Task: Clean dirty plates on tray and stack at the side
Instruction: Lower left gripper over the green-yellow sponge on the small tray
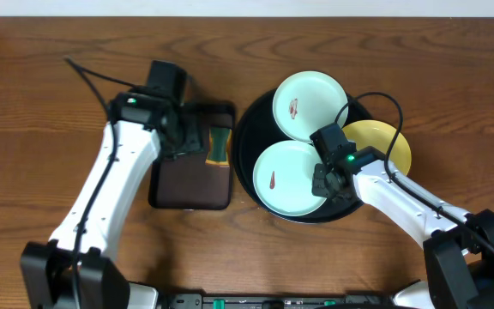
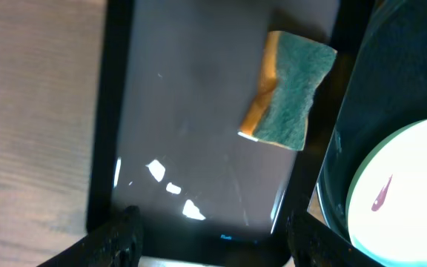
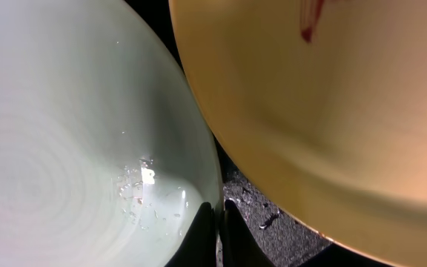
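Right pincer (image 3: 215, 216) nips the thin rim of the near mint plate (image 3: 65, 148) (stiff, glossy, beaded with droplets, likely slippery), so a firm edge pinch looks wisest.

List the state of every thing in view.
far mint plate: smeared, on black tray
near mint plate: smeared, rim pinched by right gripper
yellow plate: smeared, at tray's right edge
sponge: lying unheld in brown tray
left gripper: open, above brown tray
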`<action>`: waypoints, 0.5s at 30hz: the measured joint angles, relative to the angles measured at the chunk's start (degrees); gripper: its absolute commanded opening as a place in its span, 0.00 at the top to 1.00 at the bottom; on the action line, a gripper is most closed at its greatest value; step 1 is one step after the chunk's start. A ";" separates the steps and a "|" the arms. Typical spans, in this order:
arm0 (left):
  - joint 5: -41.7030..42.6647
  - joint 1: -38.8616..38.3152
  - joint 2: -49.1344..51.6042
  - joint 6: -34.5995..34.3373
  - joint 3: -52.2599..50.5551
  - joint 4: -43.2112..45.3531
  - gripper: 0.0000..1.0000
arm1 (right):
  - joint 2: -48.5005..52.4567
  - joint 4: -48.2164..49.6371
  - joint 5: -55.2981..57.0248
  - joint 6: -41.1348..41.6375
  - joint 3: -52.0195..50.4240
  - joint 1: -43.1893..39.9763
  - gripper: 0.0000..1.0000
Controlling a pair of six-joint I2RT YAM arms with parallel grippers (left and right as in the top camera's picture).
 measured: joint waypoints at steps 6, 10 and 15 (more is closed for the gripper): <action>-1.27 -1.99 5.97 0.00 0.02 2.45 0.35 | 0.00 0.37 0.24 0.17 -0.11 0.02 0.99; -1.55 -2.54 11.17 0.02 0.00 5.92 0.35 | 0.00 0.61 0.31 0.17 -0.17 0.00 0.99; -1.25 -3.37 15.58 0.22 -0.04 9.46 0.35 | 0.00 0.63 0.35 0.17 -0.20 0.00 0.99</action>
